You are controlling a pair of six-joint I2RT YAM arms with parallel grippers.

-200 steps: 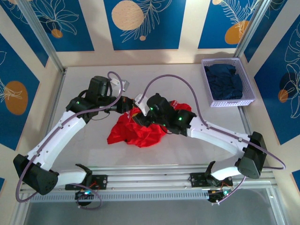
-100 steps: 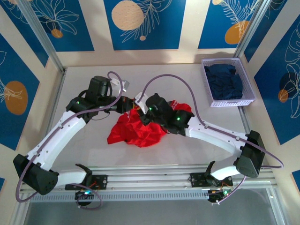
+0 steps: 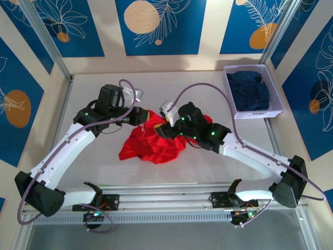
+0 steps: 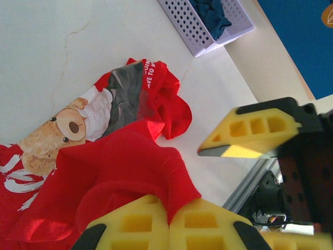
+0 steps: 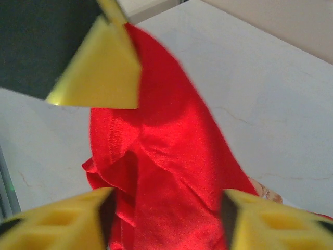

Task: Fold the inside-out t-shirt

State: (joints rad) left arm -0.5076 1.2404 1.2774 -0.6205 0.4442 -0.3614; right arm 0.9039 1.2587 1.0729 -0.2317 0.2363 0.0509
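**T-shirt** (image 3: 151, 148): crumpled heap at mid-table (image 3: 177, 172), well off every edge. Not spread, no fold made yet. L wrist view shows the teddy-bear print (image 4: 65, 127) face-up on one part; the rest is plain red.

**L gripper** (image 4: 169, 213): jaws pressed together, pinching a ridge of red cloth at the heap's far-left side and holding it raised.

**R gripper** (image 5: 166, 198): jaws well apart, just short of that raised ridge near L's pinch. No cloth sits between the pads, so no hold.

**Basket** (image 3: 253, 114): far right corner w/ navy garment (image 3: 250, 88) inside. Well apart from the heap, not involved.

**Step in hand (my read):** R is taking a 2nd grip so both arms can open the heap out flat.

**To do it well:**
- Close R on a single layer, pref. a hem or seam, not a wad.
- Bite a little away from L's pinch so there's cloth to tension between the two.
- L shouldn't let go before R has it.
- Then draw apart toward the L & R edges, low over the table, w/o twisting.

**Risk:** R catches 2 layers and the whole bundle drags instead of opening.
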